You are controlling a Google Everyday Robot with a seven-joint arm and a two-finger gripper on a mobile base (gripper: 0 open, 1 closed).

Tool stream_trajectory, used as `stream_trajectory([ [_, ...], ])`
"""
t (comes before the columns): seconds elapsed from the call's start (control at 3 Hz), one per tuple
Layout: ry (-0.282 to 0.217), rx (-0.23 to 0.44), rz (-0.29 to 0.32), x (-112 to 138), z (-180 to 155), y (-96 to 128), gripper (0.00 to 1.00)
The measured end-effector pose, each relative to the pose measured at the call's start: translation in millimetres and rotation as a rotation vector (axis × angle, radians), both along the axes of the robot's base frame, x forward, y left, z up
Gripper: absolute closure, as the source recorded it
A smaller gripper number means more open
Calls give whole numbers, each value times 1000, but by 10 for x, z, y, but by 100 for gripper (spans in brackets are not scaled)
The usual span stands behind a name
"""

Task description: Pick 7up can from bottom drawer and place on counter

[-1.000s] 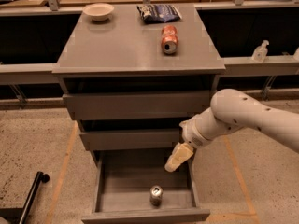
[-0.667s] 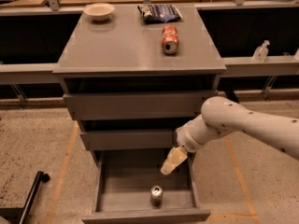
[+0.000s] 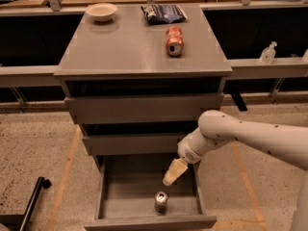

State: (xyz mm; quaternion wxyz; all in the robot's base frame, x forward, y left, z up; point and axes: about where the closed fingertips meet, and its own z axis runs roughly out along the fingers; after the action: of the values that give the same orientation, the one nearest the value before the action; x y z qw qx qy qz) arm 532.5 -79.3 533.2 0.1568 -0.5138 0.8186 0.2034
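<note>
Toppling looms: the cream-tipped tool (image 3: pixel 174 171), grip state unclear, hangs just above the silver-topped grey-green 7up can (image 3: pixel 161 201), upright in the grey bottom drawer (image 3: pixel 149 222); an off-centre descent could knock it over.

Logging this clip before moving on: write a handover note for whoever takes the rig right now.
The gripper hangs over the open bottom drawer, above and right of the 7up can, not touching it.
7up can: upright near the drawer's front.
On the counter: red-orange can on its side, bowl, snack bag.
Done: drawer open.
Left: grasp the can, lift, set it on the counter.
</note>
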Motion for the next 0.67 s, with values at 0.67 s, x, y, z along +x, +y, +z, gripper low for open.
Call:
stream_trajectory([
  [0.67,72,9,-62,77,-607,72,0],
])
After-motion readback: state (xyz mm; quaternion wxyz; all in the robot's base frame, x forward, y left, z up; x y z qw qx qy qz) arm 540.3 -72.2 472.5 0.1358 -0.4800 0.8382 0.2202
